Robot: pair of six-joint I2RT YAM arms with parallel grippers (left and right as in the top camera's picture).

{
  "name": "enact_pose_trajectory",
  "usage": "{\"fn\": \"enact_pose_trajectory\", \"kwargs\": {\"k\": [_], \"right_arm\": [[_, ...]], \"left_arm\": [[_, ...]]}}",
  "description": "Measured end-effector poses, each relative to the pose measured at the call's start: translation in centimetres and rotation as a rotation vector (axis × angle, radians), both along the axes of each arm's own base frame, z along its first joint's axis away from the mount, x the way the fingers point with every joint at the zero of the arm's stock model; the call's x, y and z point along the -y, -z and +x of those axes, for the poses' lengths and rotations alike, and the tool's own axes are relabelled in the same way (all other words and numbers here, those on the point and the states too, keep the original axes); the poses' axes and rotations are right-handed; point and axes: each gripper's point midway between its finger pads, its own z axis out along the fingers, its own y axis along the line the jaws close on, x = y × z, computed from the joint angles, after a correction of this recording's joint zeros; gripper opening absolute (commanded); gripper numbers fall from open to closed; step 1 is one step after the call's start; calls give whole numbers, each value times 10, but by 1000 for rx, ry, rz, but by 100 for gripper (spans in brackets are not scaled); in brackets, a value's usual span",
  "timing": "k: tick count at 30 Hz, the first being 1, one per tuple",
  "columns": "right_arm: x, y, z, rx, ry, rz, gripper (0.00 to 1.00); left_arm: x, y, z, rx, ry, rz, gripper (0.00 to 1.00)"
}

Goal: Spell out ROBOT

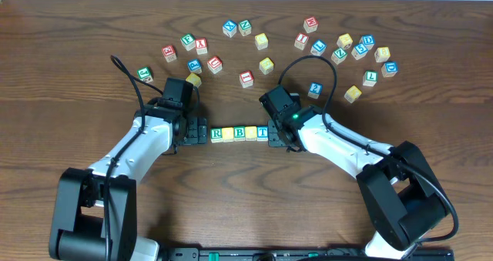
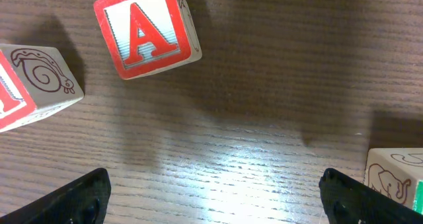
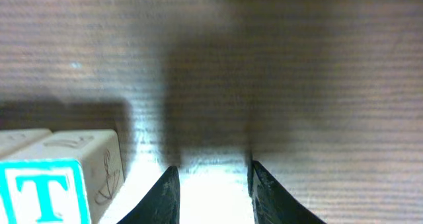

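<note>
Looking down from overhead, I found the blue T cube (image 1: pixel 263 132) closing one end of a straight line of five cubes set edge to edge on the wooden table (image 1: pixel 69 30). Next to the T sat a yellow-topped cube (image 1: pixel 251 132), then the green B cube (image 1: pixel 239 132), then a second yellow-topped cube (image 1: pixel 229 134). Farthest from the T was the green R cube (image 1: pixel 217 133). I could not read any letter on the two yellow tops.

The right gripper (image 3: pixel 213 174) hung just beside the T, on the side away from the B. Its fingers stood a little apart with only bare wood between them, pinching nothing and clear of the T. The left gripper (image 2: pixel 213 184) waited at the end of the line opposite the T, just past the R, spread wide and empty.

Beyond the T, toward the far edge of the table, loose alphabet cubes lay scattered, the blue 2 cube (image 1: pixel 314 88) among the nearer ones. The left wrist camera showed a red A cube (image 2: pixel 147 31) ahead of its fingers.
</note>
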Motion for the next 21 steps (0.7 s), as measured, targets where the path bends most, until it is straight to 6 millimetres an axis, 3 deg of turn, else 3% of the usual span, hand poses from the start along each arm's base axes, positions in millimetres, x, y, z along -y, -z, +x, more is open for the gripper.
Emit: {"fn": "enact_pose_trajectory", "kwargs": {"k": [21], "right_arm": [[-7, 5, -24, -91, -16, 17, 29]], "left_arm": [[0, 0, -1, -2, 0, 0, 99]]}}
